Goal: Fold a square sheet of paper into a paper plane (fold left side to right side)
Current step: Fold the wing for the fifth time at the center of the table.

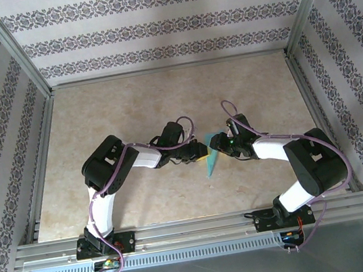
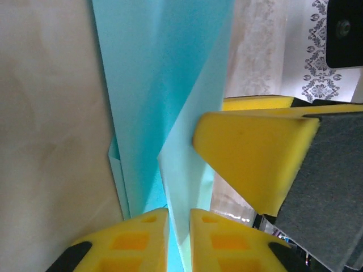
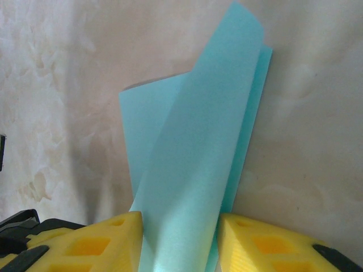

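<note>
Both arms reach in toward the middle of the table (image 1: pixel 130 109) and meet tip to tip over the sheet of paper (image 1: pixel 212 164), which lies a little right of centre and nearer the near edge than the far one. Left gripper (image 1: pixel 199 151): in its wrist view the two yellow fingers stand at a narrow slit, and a pale raised flap of the paper runs down into that slit; it looks pinched there. Right gripper (image 1: pixel 215 144): in its own wrist view the fingers stand about half apart, and a lifted, curled flap of the paper rises through the gap and fills it from finger to finger; I cannot tell whether either finger presses on it. One right finger (image 2: pixel 249 153) shows in the left wrist view, its yellow tip at the edge of the same pale flap, touching or just short of it. The paper is partly folded, with long lengthwise creases, a darker layer flat on the table and lighter layers raised. Hard to make out: from above, both grippers cover the far end of the paper, and only a slim teal wedge pointing toward the near edge is plain. Both wrist views cut off the paper's near end behind the fingers, so its full outline is not readable.
</note>
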